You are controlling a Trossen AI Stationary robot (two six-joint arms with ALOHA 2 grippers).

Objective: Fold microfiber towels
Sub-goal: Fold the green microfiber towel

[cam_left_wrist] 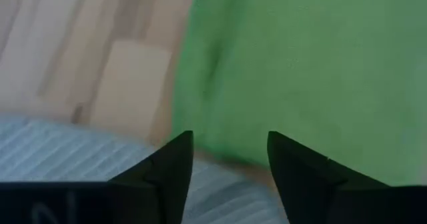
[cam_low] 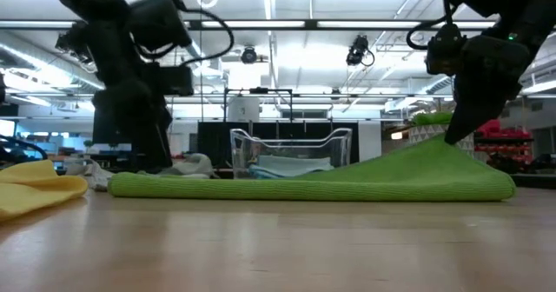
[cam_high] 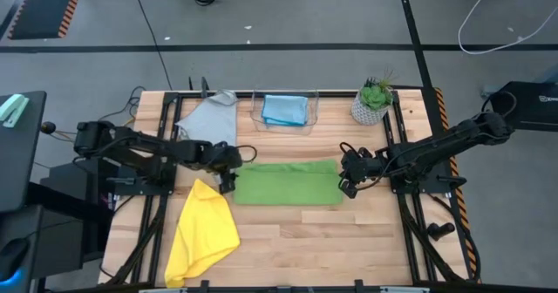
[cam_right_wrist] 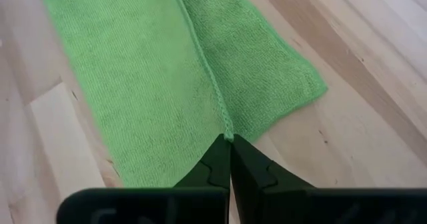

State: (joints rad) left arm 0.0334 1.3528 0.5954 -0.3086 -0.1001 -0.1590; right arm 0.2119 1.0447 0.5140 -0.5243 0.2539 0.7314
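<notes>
The green towel [cam_high: 288,186] lies folded mid-frame, long axis left-right on the wooden table [cam_high: 349,241]. The right gripper [cam_high: 347,185] pinches its right edge; the left gripper [cam_high: 228,182] is spread at its left end.

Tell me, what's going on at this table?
Two robot arms are folding towels. The green towel lies mid-table, folded in half into a long strip. The right gripper pinches its edge at one end, lifting it slightly; the left gripper is open at the other end. A yellow towel and a grey towel wait nearby, and a blue towel sits in a clear bin.
</notes>
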